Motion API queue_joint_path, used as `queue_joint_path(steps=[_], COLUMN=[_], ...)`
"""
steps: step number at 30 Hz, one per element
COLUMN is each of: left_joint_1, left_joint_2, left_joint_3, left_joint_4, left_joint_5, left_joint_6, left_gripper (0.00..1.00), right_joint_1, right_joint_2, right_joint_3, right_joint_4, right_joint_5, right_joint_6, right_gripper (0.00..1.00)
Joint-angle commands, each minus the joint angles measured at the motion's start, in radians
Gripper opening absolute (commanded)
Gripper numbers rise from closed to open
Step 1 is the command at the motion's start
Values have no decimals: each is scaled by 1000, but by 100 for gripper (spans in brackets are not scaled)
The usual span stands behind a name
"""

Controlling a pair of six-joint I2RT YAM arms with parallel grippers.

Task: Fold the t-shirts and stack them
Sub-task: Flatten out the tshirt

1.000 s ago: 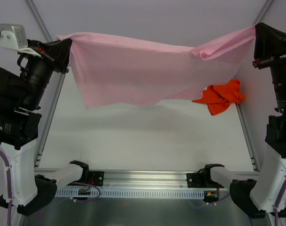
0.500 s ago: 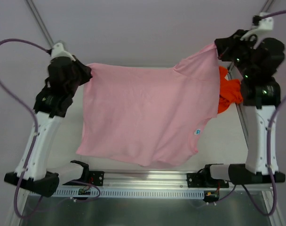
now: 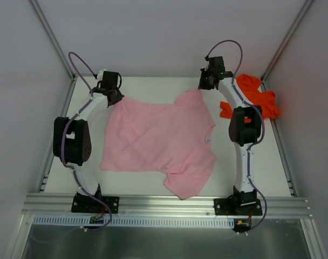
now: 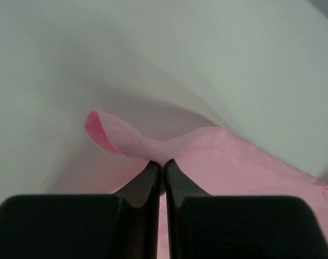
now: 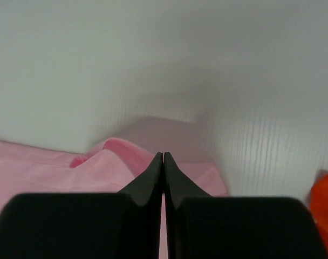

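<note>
now pink t-shirt (image 3: 158, 140) being laid down mid-frame, top edge still held up; left gripper (image 3: 115, 98) & right gripper (image 3: 202, 86) pinched tight on its top corners, so folding's next.

Soft, even light fills the overhead view, bright without glare; the white table (image 3: 137, 183) takes a faint grey-violet cast and the arms (image 3: 72, 141) throw only weak, diffuse shadows. That view is sharp to its corners. Both wrist views are softer: the black fingers (image 4: 145, 183) near the lens blur, and a dim shadow lies on the pale surface beyond the pink t-shirt (image 4: 234, 156)
</note>
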Motion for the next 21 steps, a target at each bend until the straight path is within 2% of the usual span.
queue_joint_path(steps=[1, 5, 7, 12, 16, 21], left_joint_1=[30, 44, 50, 93, 116, 133], left_joint_2=[119, 273, 300, 329, 332, 323], left_joint_3=[188, 349, 369, 392, 392, 354], left_joint_4=[139, 147, 162, 222, 280, 378], left_joint_5=[38, 72, 78, 152, 251, 429], left_joint_6=[73, 141, 141, 120, 170, 254], left_gripper=[0, 0, 0, 0, 0, 0], right_joint_1=[-11, -13, -14, -7, -1, 12], right_joint_2=[18, 76, 86, 93, 54, -22], right_joint_3=[189, 213, 216, 249, 246, 144], right_joint_4=[100, 224, 267, 332, 326, 329], right_joint_5=[75, 57, 26, 6, -4, -18], right_joint_6=[-15, -3, 11, 36, 19, 8], right_gripper=[1, 1, 1, 1, 1, 1])
